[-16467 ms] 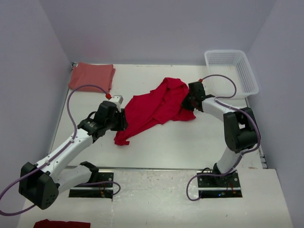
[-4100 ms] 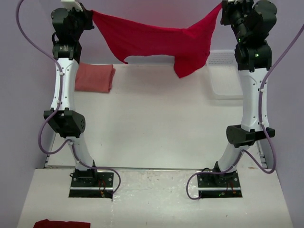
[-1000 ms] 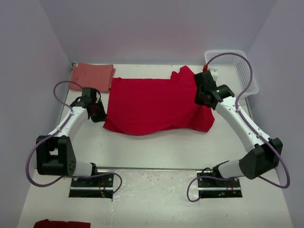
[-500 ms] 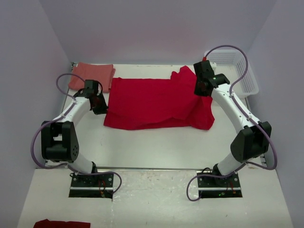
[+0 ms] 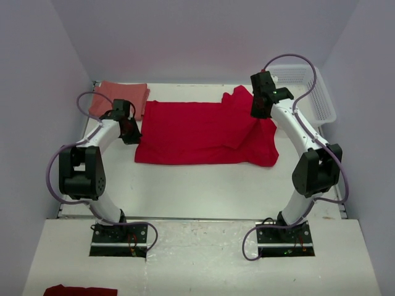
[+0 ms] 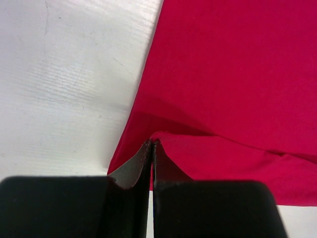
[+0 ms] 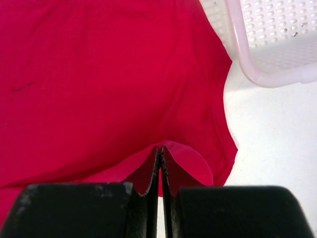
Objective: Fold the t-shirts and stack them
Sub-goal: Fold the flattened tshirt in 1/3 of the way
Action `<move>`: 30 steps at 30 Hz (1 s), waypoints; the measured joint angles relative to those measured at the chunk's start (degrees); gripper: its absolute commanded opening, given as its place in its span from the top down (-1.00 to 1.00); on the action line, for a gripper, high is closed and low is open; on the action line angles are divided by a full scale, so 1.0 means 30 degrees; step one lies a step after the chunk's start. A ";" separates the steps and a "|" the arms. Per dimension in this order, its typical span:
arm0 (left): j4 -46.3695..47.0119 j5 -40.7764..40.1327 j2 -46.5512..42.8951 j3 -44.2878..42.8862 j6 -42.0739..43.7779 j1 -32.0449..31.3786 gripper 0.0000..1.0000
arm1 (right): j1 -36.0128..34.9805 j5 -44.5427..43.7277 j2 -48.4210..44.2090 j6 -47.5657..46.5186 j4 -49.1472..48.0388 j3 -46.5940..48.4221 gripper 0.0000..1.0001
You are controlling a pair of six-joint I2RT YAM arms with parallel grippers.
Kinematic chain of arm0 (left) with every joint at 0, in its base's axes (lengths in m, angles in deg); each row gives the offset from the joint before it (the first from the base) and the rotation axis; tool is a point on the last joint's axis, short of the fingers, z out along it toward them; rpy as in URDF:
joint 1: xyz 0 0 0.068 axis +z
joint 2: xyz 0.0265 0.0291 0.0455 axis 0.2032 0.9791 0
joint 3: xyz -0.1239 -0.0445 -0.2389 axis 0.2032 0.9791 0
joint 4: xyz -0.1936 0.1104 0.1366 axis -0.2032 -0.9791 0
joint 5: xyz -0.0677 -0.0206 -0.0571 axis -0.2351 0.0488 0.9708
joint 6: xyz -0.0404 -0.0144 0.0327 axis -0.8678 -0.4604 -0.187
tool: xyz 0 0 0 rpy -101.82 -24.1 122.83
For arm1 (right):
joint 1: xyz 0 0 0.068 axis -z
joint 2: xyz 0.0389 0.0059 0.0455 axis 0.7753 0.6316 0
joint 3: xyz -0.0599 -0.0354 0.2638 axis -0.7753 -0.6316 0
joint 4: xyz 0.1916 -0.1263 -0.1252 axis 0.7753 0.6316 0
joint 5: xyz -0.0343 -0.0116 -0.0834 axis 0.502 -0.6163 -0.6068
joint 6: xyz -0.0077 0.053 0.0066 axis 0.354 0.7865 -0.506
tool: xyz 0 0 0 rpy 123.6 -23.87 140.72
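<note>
Two t-shirts lie on the desk (image 5: 203, 185). The bright red t-shirt (image 5: 197, 132) is spread nearly flat in the middle, its long axis running left to right. The salmon-red t-shirt (image 5: 119, 98) sits folded into a neat rectangle at the far left corner, touching the red one's far left corner. The red shirt's left part is smooth, with straight edges. Its right end is rumpled, with a doubled-over flap peaking toward the far wall (which end carries the collar cannot be made out).

The left end effector (image 5: 131, 132) is at the shirt's left edge and the right end effector (image 5: 258, 112) at its far right part, just beside the white lattice basket (image 5: 326, 106). From above, each is a dark lump and the fingers cannot be read. The wrist cameras settle it. On the left, the fingers are pressed together with a small ridge of the red hem pinched at their tips, bare desk to one side. On the right, the fingers are likewise pressed together on a lifted loop of red cloth, with a rounded basket corner showing at the upper right.

Only the overhead view takes in the salmon shirt. It also catches a patch of dark red cloth (image 5: 80, 290), cut off by the frame's bottom edge.
</note>
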 measured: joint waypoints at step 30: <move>-0.0015 -0.0692 0.1406 -0.1129 0.0007 0.0000 1.00 | 0.1086 -0.0423 -0.0058 -0.0131 0.0211 -0.0481 1.00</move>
